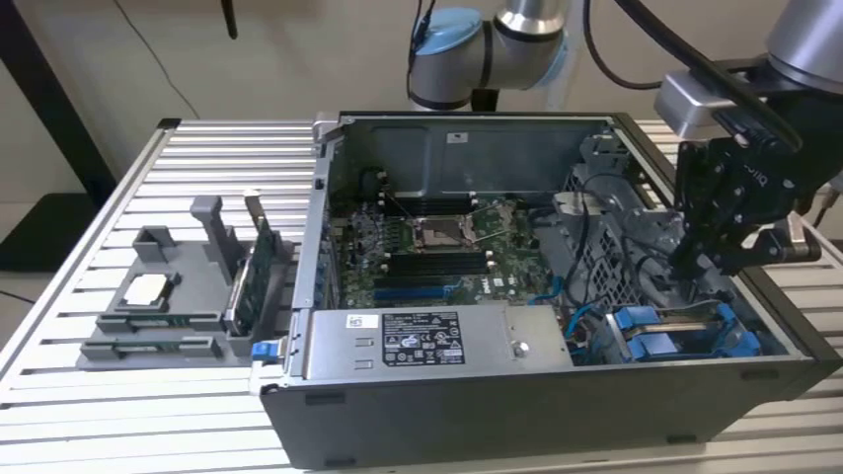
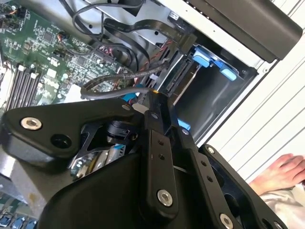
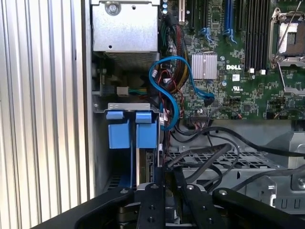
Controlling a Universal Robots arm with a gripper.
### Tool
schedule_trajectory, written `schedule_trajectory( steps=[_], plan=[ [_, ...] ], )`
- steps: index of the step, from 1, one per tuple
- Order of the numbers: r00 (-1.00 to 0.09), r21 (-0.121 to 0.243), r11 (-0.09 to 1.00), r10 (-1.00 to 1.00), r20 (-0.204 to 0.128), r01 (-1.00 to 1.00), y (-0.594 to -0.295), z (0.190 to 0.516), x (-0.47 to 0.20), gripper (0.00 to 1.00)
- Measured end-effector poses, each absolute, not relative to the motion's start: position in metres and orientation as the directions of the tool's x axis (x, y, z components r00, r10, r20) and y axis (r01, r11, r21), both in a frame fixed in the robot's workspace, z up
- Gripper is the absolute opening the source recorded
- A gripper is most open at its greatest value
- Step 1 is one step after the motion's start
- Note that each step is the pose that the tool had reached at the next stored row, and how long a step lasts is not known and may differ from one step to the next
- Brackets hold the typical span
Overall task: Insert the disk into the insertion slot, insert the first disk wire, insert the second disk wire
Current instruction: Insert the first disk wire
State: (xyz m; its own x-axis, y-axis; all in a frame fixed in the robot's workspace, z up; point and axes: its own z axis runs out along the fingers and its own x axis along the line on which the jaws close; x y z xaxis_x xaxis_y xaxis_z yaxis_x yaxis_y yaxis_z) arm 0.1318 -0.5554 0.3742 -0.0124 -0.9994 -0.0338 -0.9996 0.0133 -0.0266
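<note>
Exterior view: open computer case (image 1: 461, 420) on slatted surface (image 1: 79, 415). Claw (image 1: 696, 265) reaches into the case at the exterior view's right, above the upright disk (image 1: 678, 318).
Second wrist view: claw tips slightly apart among black wires (image 2: 119, 83). Cannot tell if they pinch one. A hand (image 2: 281, 171) rests outside the case.
First wrist view: disk seated in slot (image 3: 125, 107).

Quick tally, nothing fancy: one case (image 1: 527, 415), and inside it one motherboard (image 1: 435, 252), one CPU socket (image 1: 435, 232) and one power supply (image 1: 435, 341). One arm (image 1: 514, 39), one gripper (image 1: 692, 259). The first wrist view gives me two blue tabs (image 3: 118, 130) (image 3: 146, 130), one blue cable (image 3: 164, 76) and one heatsink (image 3: 204, 66). Out on the table (image 1: 79, 395) there's one grey holder (image 1: 172, 326) carrying one green card (image 1: 257, 267) and one chip (image 1: 145, 288). Plus one hand (image 2: 281, 171) in the second wrist view.
</note>
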Motion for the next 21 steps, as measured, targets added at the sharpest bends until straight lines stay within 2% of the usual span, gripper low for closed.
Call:
schedule_trajectory(
  steps=[21],
  plan=[
    [-0.012, -0.026, 0.013, -0.999, -0.033, -1.0, -0.5572, 0.366, 0.1375, 0.19]
  ],
)
